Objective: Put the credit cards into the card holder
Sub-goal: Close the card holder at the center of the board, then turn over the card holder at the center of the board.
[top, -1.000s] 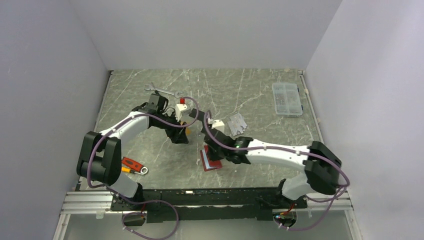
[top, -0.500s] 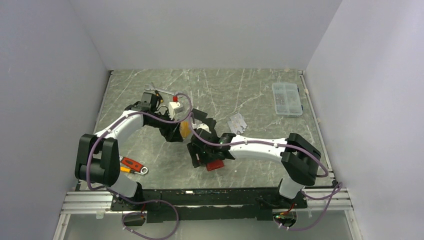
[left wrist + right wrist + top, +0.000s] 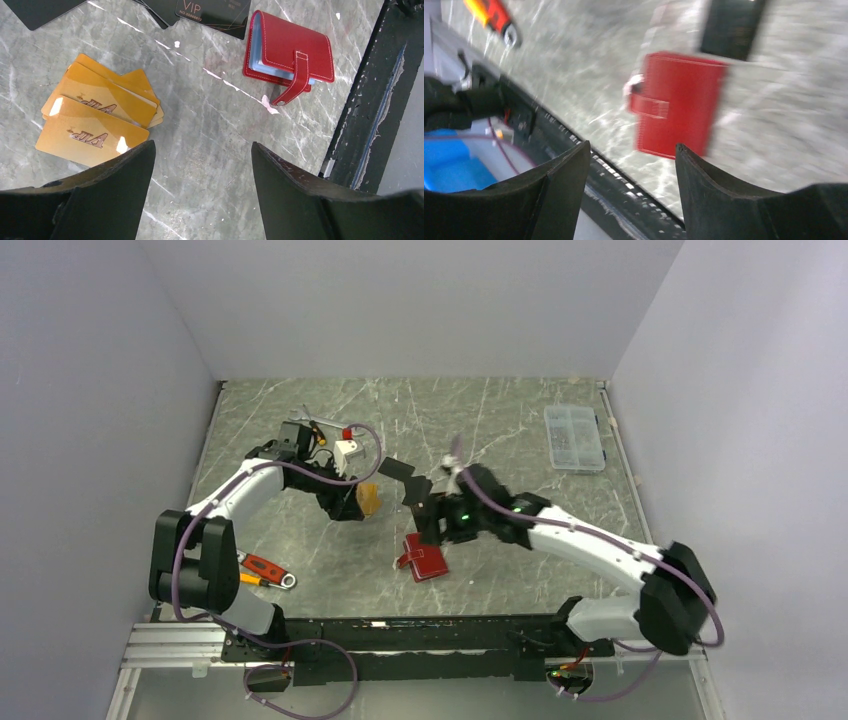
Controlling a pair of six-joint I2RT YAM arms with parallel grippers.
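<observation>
Plainly the left gripper (image 3: 202, 148) is the nearer tool to the orange cards (image 3: 97, 120). Its jaws stand wide apart with nothing between them. In the left wrist view the fanned stack lies flat at the left of the frame, just past the left finger. The cards' long edges run across the frame, dipping a little to the right.

The card holder (image 3: 290, 50) lies folded shut at the upper right, well apart from that stack. Its tab trails loosely onto the table (image 3: 500, 430). Black cards (image 3: 212, 10) sit along the top edge.

The right gripper (image 3: 633, 150) is also spread and empty. It hangs over the holder in a blurred view.

Grey marbled stone, smooth and flat, gives little edge to get under a thin card. Pale walls (image 3: 420, 300) close in three sides.
</observation>
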